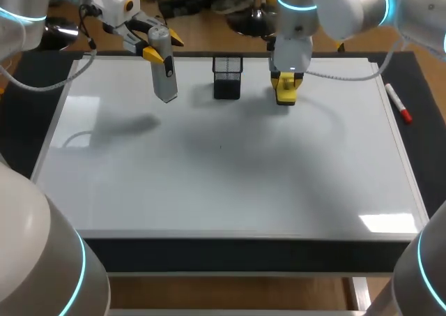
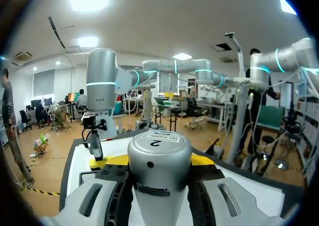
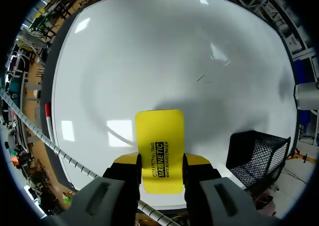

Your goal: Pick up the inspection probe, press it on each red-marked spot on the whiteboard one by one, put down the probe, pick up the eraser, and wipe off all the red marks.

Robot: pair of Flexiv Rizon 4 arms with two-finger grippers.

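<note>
The whiteboard [image 1: 230,183] lies flat and covers most of the dark counter [image 1: 428,128]. Over its far left part the left hand [image 1: 162,49] grips the grey inspection probe [image 1: 164,75], a yellow-tipped finger pressed against each side of the barrel. The probe hangs with its lower end pointing down at the board and tilted a little, and its shadow falls on the white surface apart from it, toward the near left. From the left wrist, the probe's rounded top [image 2: 159,151] fills the gap between that hand's fingers.

To the right, along the far edge, the right hand [image 1: 286,82] is closed on the yellow eraser [image 1: 286,94], clamping its narrow sides; the right wrist view shows the eraser [image 3: 158,141] sticking out ahead of the fingers toward the board. I cannot tell whether it touches the surface.

A black mesh basket [image 1: 228,77] stands on the board between probe and eraser. A red-capped marker [image 1: 398,103] lies at the board's right edge. A tiny dark fleck [image 1: 220,146] sits near the middle.
</note>
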